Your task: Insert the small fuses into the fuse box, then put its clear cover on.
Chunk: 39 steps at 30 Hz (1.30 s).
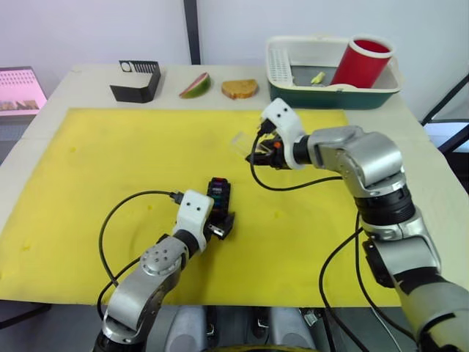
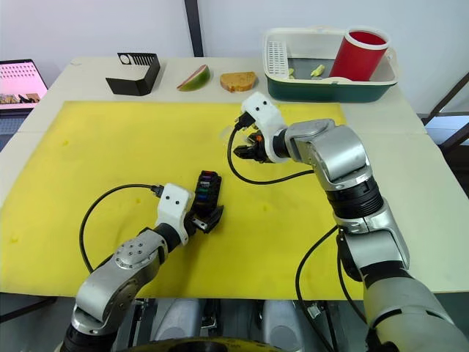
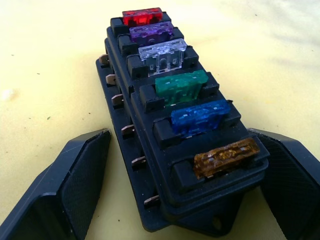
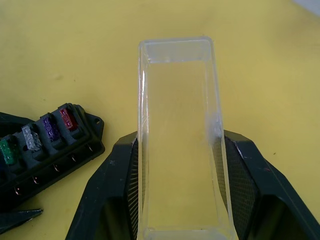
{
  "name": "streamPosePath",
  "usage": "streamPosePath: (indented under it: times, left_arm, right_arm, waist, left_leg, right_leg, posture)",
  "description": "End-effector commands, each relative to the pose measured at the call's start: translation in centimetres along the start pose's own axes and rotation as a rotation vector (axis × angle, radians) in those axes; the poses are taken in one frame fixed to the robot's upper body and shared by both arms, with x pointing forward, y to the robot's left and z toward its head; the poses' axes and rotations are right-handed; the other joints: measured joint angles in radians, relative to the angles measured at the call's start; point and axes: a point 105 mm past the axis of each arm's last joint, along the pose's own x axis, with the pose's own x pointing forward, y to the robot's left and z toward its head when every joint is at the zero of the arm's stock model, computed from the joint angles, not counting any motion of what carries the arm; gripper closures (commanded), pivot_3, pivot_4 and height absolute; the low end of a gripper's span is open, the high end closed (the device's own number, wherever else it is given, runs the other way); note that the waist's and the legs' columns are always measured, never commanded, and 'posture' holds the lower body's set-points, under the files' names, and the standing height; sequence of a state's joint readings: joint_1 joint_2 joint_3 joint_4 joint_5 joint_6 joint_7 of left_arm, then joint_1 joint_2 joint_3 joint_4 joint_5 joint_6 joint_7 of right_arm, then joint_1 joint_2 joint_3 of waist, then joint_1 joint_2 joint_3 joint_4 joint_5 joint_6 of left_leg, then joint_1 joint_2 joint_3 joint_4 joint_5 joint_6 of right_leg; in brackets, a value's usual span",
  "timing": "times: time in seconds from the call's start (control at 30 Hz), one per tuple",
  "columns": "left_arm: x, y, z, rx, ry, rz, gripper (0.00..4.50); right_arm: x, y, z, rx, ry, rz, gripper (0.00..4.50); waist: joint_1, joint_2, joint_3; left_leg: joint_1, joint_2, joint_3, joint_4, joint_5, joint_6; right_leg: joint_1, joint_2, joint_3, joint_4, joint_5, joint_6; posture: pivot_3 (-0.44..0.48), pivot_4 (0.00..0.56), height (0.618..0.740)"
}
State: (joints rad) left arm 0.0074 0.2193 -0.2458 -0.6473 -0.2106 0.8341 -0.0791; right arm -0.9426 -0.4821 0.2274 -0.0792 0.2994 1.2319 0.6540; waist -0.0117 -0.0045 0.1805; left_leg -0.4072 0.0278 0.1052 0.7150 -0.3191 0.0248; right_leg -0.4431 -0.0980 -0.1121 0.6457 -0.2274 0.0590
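The fuse box point(image 3: 175, 135) lay on the yellow mat point(image 1: 95, 176) covering the table point(image 1: 440, 183), all six small fuses point(image 3: 199, 116) seated in a row: red, purple, clear grey, green, blue and orange. The left gripper point(image 1: 220, 224) sat at the box's near end, its fingers point(image 3: 70, 185) spread to either side of the block, and whether they touched it could not be told. Further back and to the right, the right gripper point(image 1: 258, 155) was raised over the mat, its fingers point(image 4: 112, 195) pinching the clear cover point(image 4: 179, 135) by its long sides, open side toward the wrist camera. Along the table's far edge stood a black slotted stand point(image 1: 138, 82), an apple slice point(image 1: 196, 85), a piece of bread point(image 1: 239, 89) and a green basin point(image 1: 333, 94) holding a red cup point(image 1: 363, 62).
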Motion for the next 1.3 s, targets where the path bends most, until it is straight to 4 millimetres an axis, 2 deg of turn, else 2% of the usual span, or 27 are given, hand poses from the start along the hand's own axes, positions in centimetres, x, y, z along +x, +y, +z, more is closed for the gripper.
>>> streamPosePath:
  times: [0.03, 0.13, 0.17, 0.33, 0.43, 0.57, 0.6, 0.77, 0.83, 0.97, 1.07, 1.2, 1.3]
  left_arm:
    - [0.1, 1.5, -1.3, 0.008, 0.05, 0.087, 0.54]
    - [0.0, 1.7, -1.3, 0.017, 0.024, 0.094, 1.77]
    - [-0.1, 1.8, -1.3, 0.019, 0.031, 0.102, 1.9]
    - [-1.0, 2.9, -1.0, 0.053, 0.036, 0.129, 1.89]
    - [-1.3, 2.9, -1.1, 0.069, 0.05, 0.073, 1.89]
    - [-1.8, 2.6, -0.9, 0.13, 0.051, -0.134, 1.89]
    - [-2.0, 2.3, -0.8, 0.16, 0.05, -0.231, 1.89]
    - [-2.4, 3.5, 0.0, 0.272, 0.073, -0.596, 1.89]
    - [-2.3, 3.8, 0.2, 0.299, 0.085, -0.687, 1.89]
    - [-2.0, 4.1, 1.2, 0.385, 0.112, -0.943, 1.89]
    - [-1.2, 4.5, 1.6, 0.416, 0.103, -1.008, 1.89]
    - [0.2, 4.7, 1.2, 0.48, 0.107, -1.075, 1.89]
    - [0.7, 4.7, 0.9, 0.511, 0.098, -1.098, 1.89]
  right_arm:
    - [-0.8, 0.1, 1.2, -0.027, -0.055, -0.012, 2.81]
    - [-0.7, 0.1, 1.2, -0.029, -0.055, -0.01, 2.81]
    - [-0.7, 0.1, 1.2, -0.03, -0.055, -0.008, 2.81]
    - [-0.6, 0.2, 1.3, -0.033, -0.059, -0.003, 2.81]
    - [-0.6, 0.2, 1.3, -0.035, -0.062, -0.003, 2.81]
    - [-0.8, 0.4, 1.5, -0.041, -0.072, 0.01, 2.81]
    - [-1.0, 0.7, 1.6, -0.051, -0.079, 0.027, 2.81]
    - [-3.0, 2.9, 1.6, -0.13, -0.095, 0.162, 2.81]
    - [-3.5, 3.6, 1.5, -0.156, -0.092, 0.206, 2.81]
    - [-5.0, 7.1, 0.0, -0.289, -0.017, 0.376, 2.81]
    - [-5.0, 8.3, -0.1, -0.307, -0.001, 0.427, 2.81]
    - [-3.7, 10.1, -0.6, -0.384, 0.037, 0.469, 2.81]
    - [-2.8, 10.4, -0.7, -0.405, 0.054, 0.464, 2.81]
  waist:
    - [0.0, 0.0, 0.0]
    - [0.0, 0.0, 0.0]
    - [0.0, 0.0, 0.0]
    - [-0.005, 0.0, 0.0]
    - [-0.007, 0.0, 0.0]
    - [-0.008, 0.0, 0.0]
    - [-0.007, 0.0, 0.0]
    - [-0.001, 0.001, 0.0]
    - [0.0, 0.001, 0.0]
    - [0.003, 0.001, 0.001]
    - [-0.001, 0.001, 0.001]
    - [-0.001, 0.001, 0.001]
    - [0.0, 0.001, 0.0]
  left_leg:
    - [0.0, 0.0, 0.0, 0.0, 0.0, 0.0]
    - [0.0, 0.0, 0.0, 0.0, 0.0, 0.0]
    - [0.0, 0.0, 0.0, 0.0, 0.0, 0.0]
    - [0.0, 0.001, 0.0, 0.0, 0.0, 0.0]
    - [0.0, 0.001, 0.0, 0.0, 0.0, 0.0]
    - [0.0, 0.002, 0.0, -0.001, 0.0, 0.0]
    - [0.0, 0.002, 0.0, -0.001, 0.0, 0.0]
    - [-0.001, 0.001, 0.0, 0.0, 0.0, 0.0]
    - [-0.001, 0.0, 0.001, 0.0, 0.0, 0.0]
    - [-0.002, 0.001, 0.0, -0.001, -0.001, 0.001]
    - [-0.002, 0.001, 0.0, 0.0, -0.001, 0.001]
    - [-0.002, 0.001, 0.001, 0.0, -0.001, 0.001]
    - [-0.002, 0.001, 0.001, 0.0, -0.001, 0.001]
  right_leg:
    - [0.0, 0.0, 0.0, 0.0, 0.0, 0.0]
    - [0.0, 0.0, 0.0, 0.0, 0.0, 0.0]
    - [0.0, 0.0, 0.0, 0.0, 0.0, 0.0]
    - [0.0, 0.0, 0.0, 0.0, 0.0, 0.0]
    - [0.0, 0.0, 0.0, 0.0, 0.0, 0.0]
    - [-0.001, 0.001, 0.0, 0.0, 0.0, -0.001]
    - [-0.001, 0.001, 0.0, 0.0, 0.0, -0.001]
    - [-0.002, 0.001, -0.001, -0.001, 0.0, -0.001]
    - [-0.001, 0.0, -0.002, -0.001, 0.0, -0.001]
    - [-0.002, 0.001, -0.003, -0.003, 0.0, 0.0]
    - [-0.001, 0.001, -0.003, -0.003, 0.0, 0.0]
    - [-0.001, 0.001, -0.003, -0.002, 0.0, 0.0]
    - [-0.001, 0.001, -0.002, -0.002, 0.0, 0.0]
  posture:
    - [0.0, 0.15, 0.74]
    - [0.0, 0.15, 0.74]
    - [0.0, 0.15, 0.74]
    - [0.0, 0.15, 0.74]
    - [0.0, 0.15, 0.74]
    - [0.0, 0.15, 0.74]
    - [0.0, 0.15, 0.74]
    - [0.0, 0.15, 0.74]
    - [0.0, 0.15, 0.74]
    - [0.0, 0.15, 0.74]
    - [0.0, 0.15, 0.74]
    - [0.0, 0.15, 0.74]
    - [0.0, 0.15, 0.74]
